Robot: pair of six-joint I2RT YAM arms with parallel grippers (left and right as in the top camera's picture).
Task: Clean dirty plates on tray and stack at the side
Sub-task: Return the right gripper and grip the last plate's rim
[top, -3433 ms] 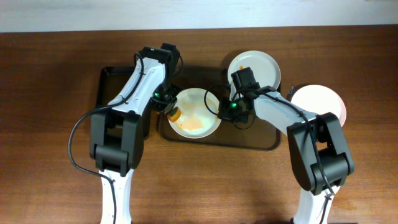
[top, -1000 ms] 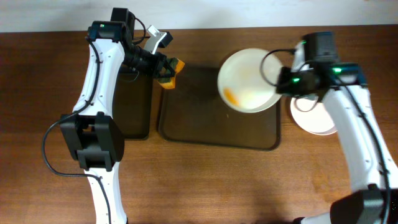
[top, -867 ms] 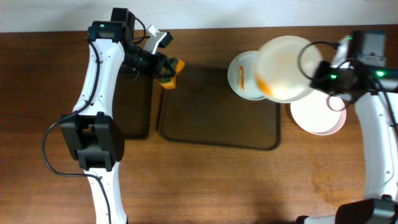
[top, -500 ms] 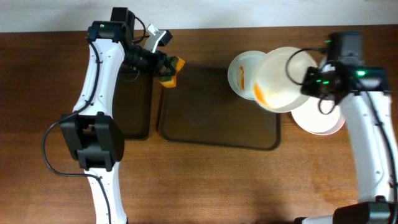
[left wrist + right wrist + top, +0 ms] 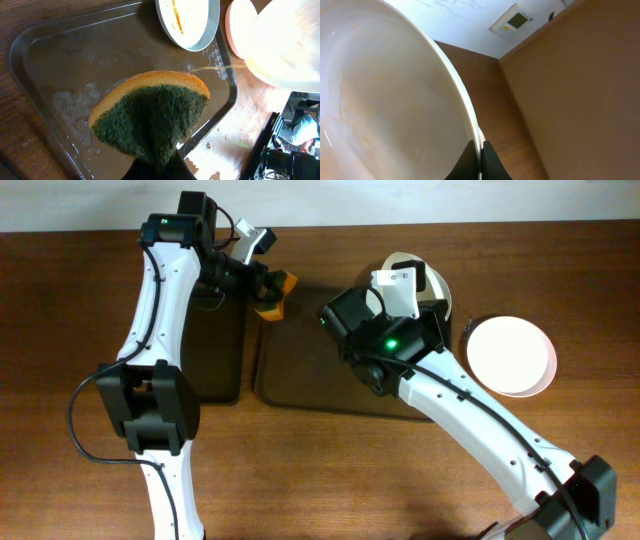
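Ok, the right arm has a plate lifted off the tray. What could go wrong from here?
The right gripper pinches the white plate only at its rim, and the plate is steeply tilted, so it could slip out. Faint orange smears show on its surface, so stacking it on the side plate now might put a dirty plate on the pile.
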